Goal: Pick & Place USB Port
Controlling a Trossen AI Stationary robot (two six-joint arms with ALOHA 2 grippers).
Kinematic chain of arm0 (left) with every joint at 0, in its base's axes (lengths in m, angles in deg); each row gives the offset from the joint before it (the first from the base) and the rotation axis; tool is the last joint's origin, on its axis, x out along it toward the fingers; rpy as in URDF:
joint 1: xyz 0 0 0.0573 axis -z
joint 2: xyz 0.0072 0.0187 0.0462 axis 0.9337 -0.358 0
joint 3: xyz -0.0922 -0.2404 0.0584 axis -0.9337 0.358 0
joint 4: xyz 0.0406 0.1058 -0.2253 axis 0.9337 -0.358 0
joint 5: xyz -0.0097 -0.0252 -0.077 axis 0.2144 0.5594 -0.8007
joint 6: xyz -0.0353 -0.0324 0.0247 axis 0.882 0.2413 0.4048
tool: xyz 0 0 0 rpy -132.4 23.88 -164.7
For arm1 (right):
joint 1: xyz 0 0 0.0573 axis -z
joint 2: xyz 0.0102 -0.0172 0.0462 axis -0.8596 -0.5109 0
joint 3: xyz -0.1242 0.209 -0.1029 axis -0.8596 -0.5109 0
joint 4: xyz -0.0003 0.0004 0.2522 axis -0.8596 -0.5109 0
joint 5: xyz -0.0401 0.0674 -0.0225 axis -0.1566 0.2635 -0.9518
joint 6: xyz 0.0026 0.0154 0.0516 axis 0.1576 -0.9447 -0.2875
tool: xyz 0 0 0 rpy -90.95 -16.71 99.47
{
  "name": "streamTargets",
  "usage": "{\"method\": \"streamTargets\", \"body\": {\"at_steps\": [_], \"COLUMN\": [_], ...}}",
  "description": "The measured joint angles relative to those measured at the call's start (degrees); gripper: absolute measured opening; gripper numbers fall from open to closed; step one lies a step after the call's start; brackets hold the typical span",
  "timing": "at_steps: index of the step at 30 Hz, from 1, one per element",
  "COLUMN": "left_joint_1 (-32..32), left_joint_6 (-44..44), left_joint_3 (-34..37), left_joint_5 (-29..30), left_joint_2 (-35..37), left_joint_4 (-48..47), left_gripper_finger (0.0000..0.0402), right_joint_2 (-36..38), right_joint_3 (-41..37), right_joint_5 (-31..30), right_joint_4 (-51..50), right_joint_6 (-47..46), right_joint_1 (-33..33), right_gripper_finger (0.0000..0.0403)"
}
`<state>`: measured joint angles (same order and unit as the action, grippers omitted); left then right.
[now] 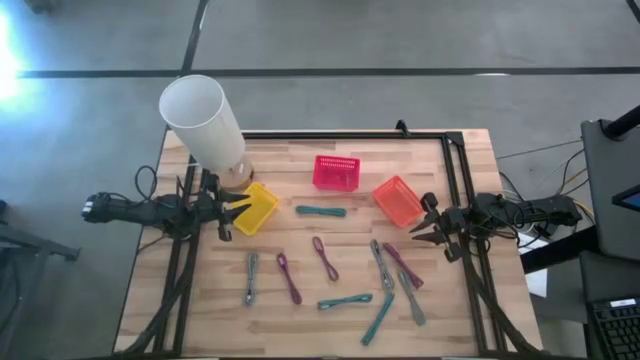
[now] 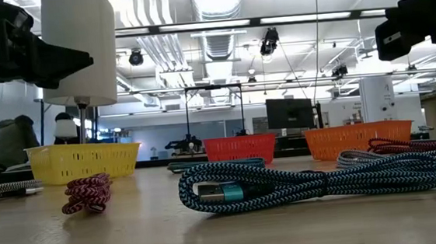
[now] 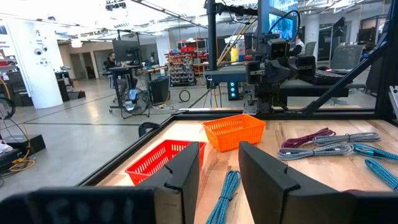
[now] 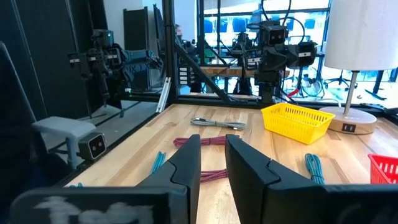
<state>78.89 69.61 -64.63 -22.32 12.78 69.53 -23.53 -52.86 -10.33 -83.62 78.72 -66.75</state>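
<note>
I find no readable brand or label on anything here; the cables, baskets and lamp carry no writing I can make out.

My left gripper (image 1: 238,210) hangs at the table's left edge, just beside the yellow basket (image 1: 256,207), and its fingers (image 3: 184,171) stand spread with a clear gap and nothing between them. My right gripper (image 1: 420,229) hangs at the right edge near the orange basket (image 1: 398,200), its fingers (image 4: 188,163) also parted and empty.

The USB cables lie coiled across the near half of the wooden table (image 1: 460,300). A teal cable (image 1: 320,211) sits alone in the middle, between the yellow and orange baskets and nearer than the pink basket (image 1: 336,172). On the near left lie a grey-teal cable (image 1: 251,277) and a maroon cable (image 1: 288,277); another maroon cable (image 1: 324,257) lies at centre. To the right, several cables cluster close together, some touching: a grey cable (image 1: 382,264), a maroon one (image 1: 403,265), and two teal ones (image 1: 345,301) nearer me.

The white lamp (image 1: 205,123) stands at the far left corner, just behind the yellow basket. A dark frame rail (image 1: 345,134) runs along the far edge. Open board shows along the far middle between the baskets, and at the near left and near right corners.
</note>
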Motion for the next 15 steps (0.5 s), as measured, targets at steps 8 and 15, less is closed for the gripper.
{"method": "streamTargets", "body": {"at_steps": [8, 15], "left_joint_1": [0.0, 0.02], "left_joint_6": [0.02, 0.0], "left_joint_3": [0.0, 0.0], "left_joint_5": [-0.01, -0.01], "left_joint_2": [0.0, 0.0], "left_joint_4": [-0.02, -0.02], "left_gripper_finger": [0.0117, 0.0117], "right_joint_2": [0.01, 0.0], "right_joint_3": [0.01, 0.01], "right_joint_5": [-0.01, 0.01], "right_joint_4": [0.0, -0.02], "right_joint_6": [-0.04, -0.04], "right_joint_1": [0.0, -0.01], "right_gripper_finger": [0.0082, 0.0086]}}
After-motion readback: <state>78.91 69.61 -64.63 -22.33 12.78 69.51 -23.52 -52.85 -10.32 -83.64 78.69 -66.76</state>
